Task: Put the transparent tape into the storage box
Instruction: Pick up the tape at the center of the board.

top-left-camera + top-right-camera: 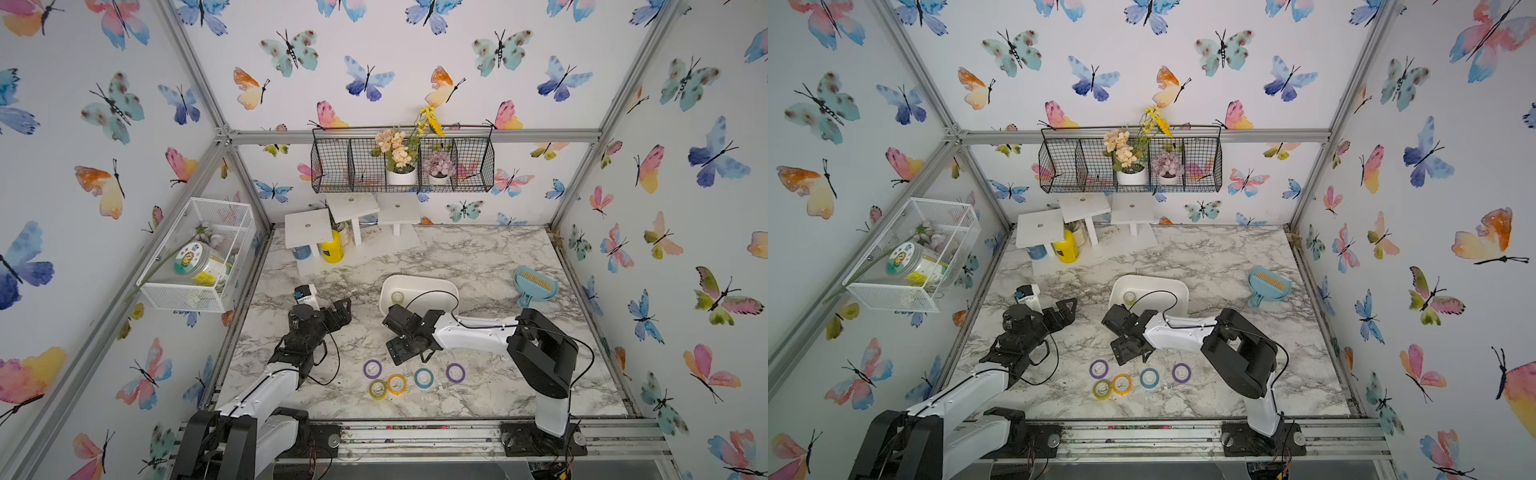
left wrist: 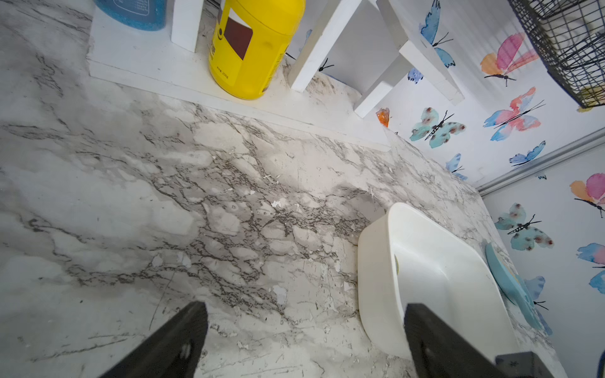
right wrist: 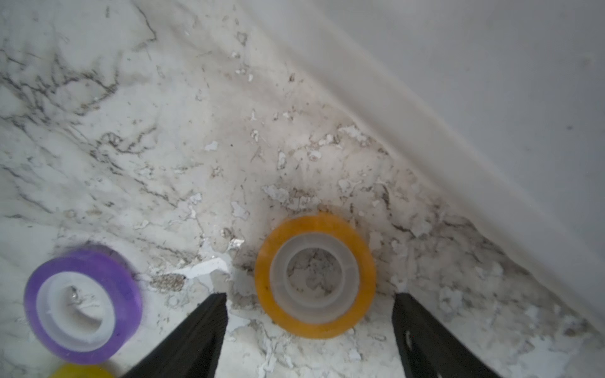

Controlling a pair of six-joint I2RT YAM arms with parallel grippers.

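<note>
We see a small booth walled in butterfly wallpaper (image 1: 374, 62) and edged by an aluminium frame (image 1: 415, 135). Its base is a table (image 1: 478, 257) with a grey-veined marble pattern. In the wrist views the surface looks scuffed and flecked with small white chips.

A black wire rack (image 1: 473, 166) holding potted flowers hangs on the back wall. A white wire-mesh basket (image 1: 187, 297) with a jar inside hangs on the left wall. Low white stands (image 1: 307, 226) sit at the back of the table, with a yellow bottle (image 1: 331, 248) under one. A blue dustpan (image 1: 536, 286) lies towards the right wall.

The storage box (image 1: 419, 277) sits near the middle of the table. In both top views the transparent tape (image 1: 397, 297) lies flat inside it, in the corner nearest the left arm.

Five coloured rolls lie near the front edge: a purple tape roll (image 1: 372, 368), a yellow tape roll (image 1: 378, 389), an orange tape roll (image 1: 396, 384), a blue tape roll (image 1: 424, 377) and a second purple roll (image 1: 455, 372).

The right end effector (image 3: 309, 294) is open. Its fingers stand either side of another orange tape roll with gaps on both sides, gripping nothing. The left end effector (image 2: 304, 307) is wide open with nothing between its fingers, over bare table just beside the storage box.
</note>
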